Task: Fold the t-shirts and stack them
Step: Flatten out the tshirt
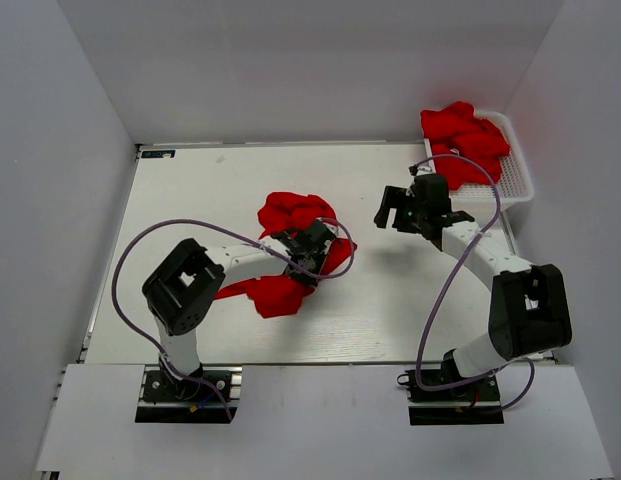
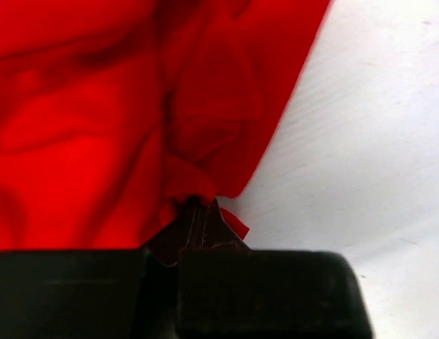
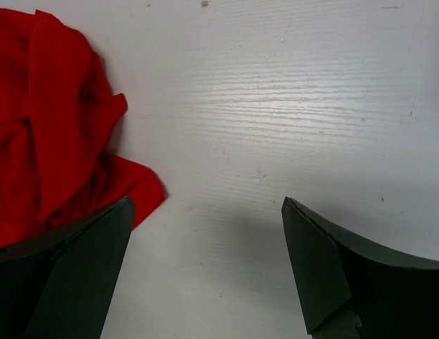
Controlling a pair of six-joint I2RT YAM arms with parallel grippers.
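Tightly pinched between left fingers [image 2: 203, 227]: crumpled t-shirt [image 2: 99, 127].

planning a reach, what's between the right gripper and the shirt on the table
Just bare table between the right gripper and the shirt, seen in the top view.

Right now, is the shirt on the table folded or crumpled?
Crumpled: the t-shirt lies in a wrinkled heap, with the left gripper shut on a pinch of its cloth.
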